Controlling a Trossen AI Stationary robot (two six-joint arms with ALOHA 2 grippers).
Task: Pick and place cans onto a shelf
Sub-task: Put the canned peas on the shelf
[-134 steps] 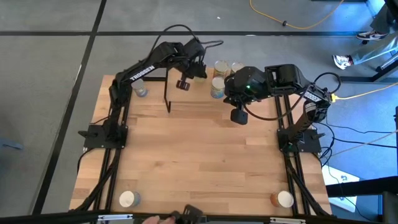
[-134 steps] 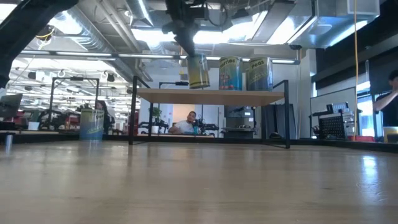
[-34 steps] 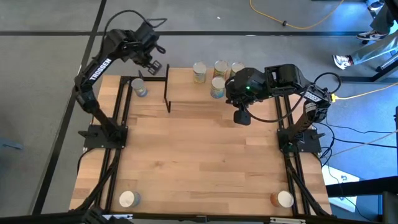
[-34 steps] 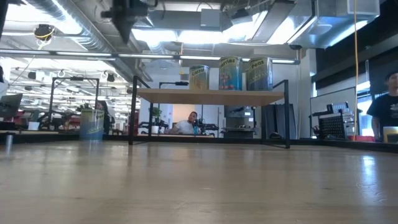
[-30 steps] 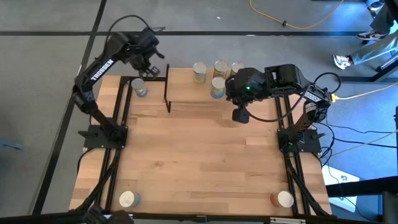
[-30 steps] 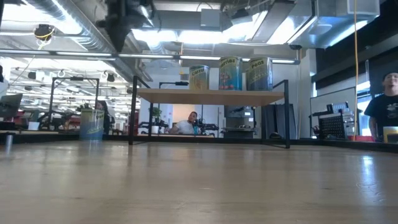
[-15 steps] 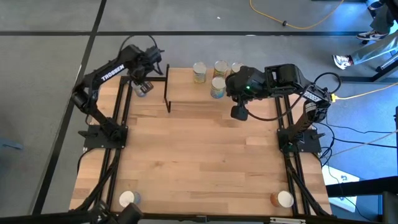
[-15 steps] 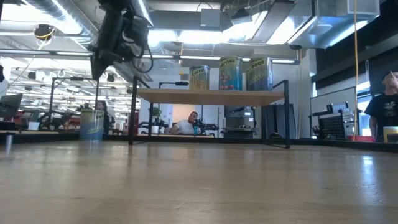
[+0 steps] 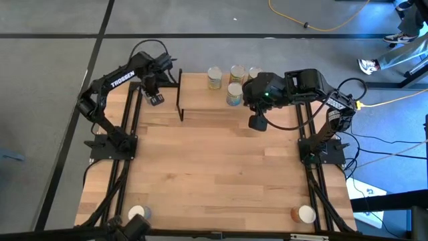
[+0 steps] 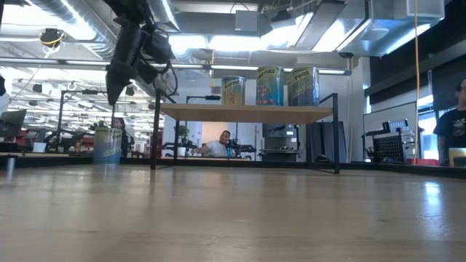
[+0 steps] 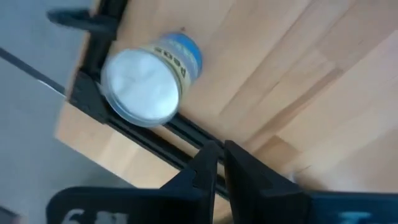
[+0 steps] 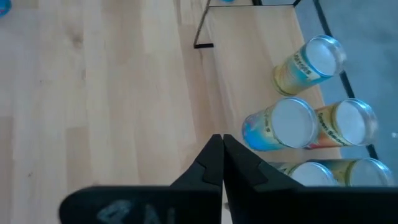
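A blue-labelled can stands upright on its base at the table's far left, beside the black rail. My left gripper hangs over it, pointing down, shut and touching nothing. In the low view the gripper is a little above this can. The shelf stands at the far middle with several cans on top. My right gripper waits shut above the shelf's right part, and its wrist view shows the cans beyond its fingers.
Two more cans stand at the near corners of the table, one left and one right. Black rails run along both side edges. The wide wooden middle of the table holds nothing. People show in the room beyond.
My left gripper has come down from above the shelf's left end and moved left toward the table's far left corner. It now hangs just above the lone can there. It has also turned about its own axis. The can that was tilted in my left gripper now stands upright on the shelf. The right arm and the other cans have kept still.
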